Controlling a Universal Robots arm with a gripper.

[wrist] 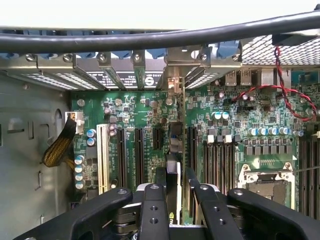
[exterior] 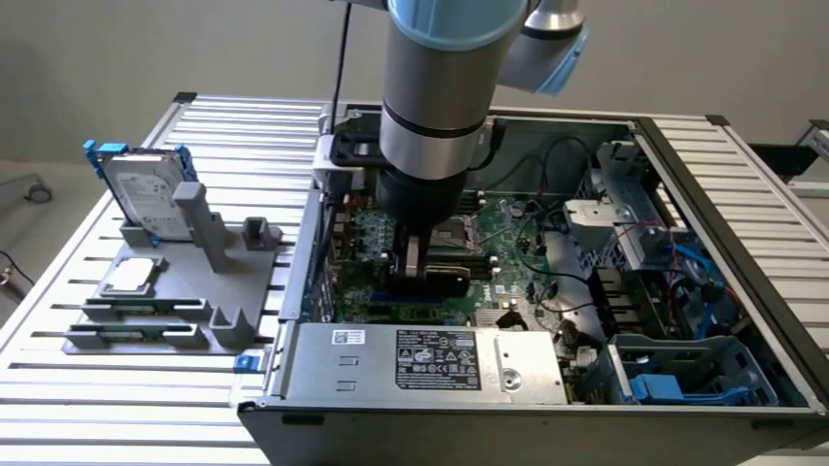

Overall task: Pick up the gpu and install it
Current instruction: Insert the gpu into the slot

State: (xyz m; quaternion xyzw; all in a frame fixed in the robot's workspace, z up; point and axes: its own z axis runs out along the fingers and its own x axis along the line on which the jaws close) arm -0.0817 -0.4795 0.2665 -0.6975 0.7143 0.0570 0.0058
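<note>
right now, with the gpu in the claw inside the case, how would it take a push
Probably stiff: the gpu is a thin flat board gripped edge-on by the claw, so it should not flop. It is likely apt to tilt sideways, being narrow where it faces the motherboard slots. Probably light for its size, being so thin.

Black gpu [exterior: 433, 284], green motherboard [wrist: 145, 112], blue-framed silver drive [exterior: 140, 189].

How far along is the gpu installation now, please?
Done: the gpu is picked up and inside the open case. In hand: the gripper holds it edge-on at the motherboard slots. Left: it is not released; whether it is seated cannot be told.
</note>
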